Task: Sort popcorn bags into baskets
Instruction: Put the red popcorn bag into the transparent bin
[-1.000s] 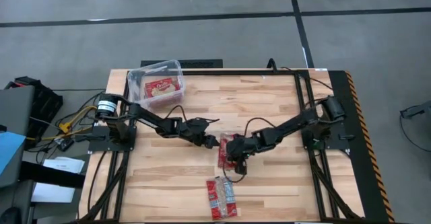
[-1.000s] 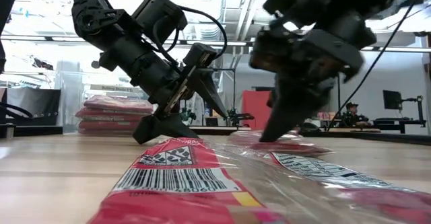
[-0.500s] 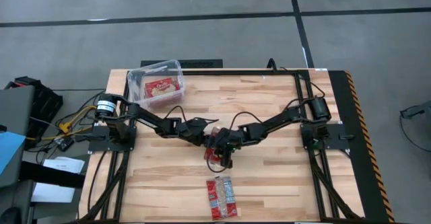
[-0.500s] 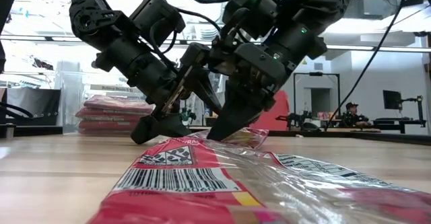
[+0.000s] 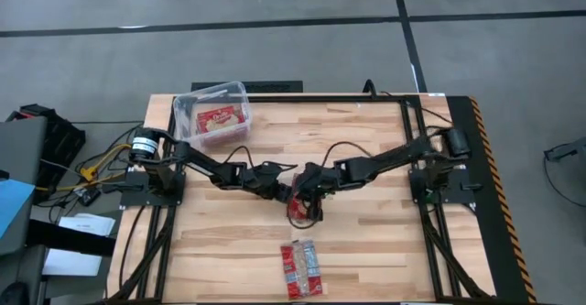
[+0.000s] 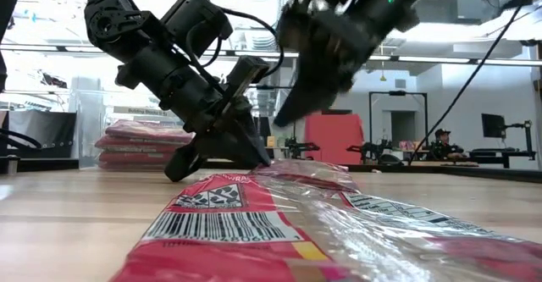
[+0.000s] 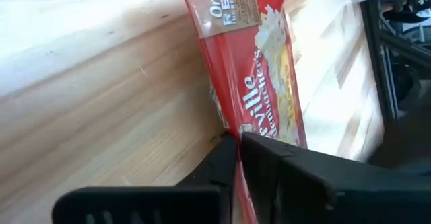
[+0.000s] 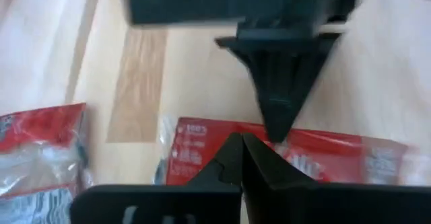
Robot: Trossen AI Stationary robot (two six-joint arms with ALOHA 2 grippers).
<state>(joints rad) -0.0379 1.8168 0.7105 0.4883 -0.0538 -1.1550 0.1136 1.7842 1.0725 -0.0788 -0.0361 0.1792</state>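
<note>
At the table's far left corner in the high view sits the clear plastic tub [image 5: 212,113], with red popcorn packets lying flat inside it [image 5: 220,119]; the low view shows them as a small stack [image 6: 144,142] behind the arms. From the left edge the left arm reaches toward the middle of the table, and the left gripper [image 5: 286,191] is down at the board, its two dark fingers pressed together on the edge of a red popcorn bag [image 7: 252,69]. In the left wrist view the fingertips [image 7: 237,143] meet right at the bag's long side, pinching it, and the packet runs away from them over the wood. Its printing reads partly: "Or" and "RE" on a tan panel, then "ville" in white script beside yellow popcorn. The same bag [image 5: 301,209] lies at mid-table in the high view, just at the gripper's tip. The right gripper [image 5: 303,185] comes in from the right side and hangs just above that bag, close to the left one; its fingers [image 8: 240,158] are closed together with nothing between them. Nearer the front edge lies one more packet, well apart from both grippers; the low view shows it close up [image 6: 229,218], with a barcode and a black-and-white emblem, the small text too fine to read.
</note>
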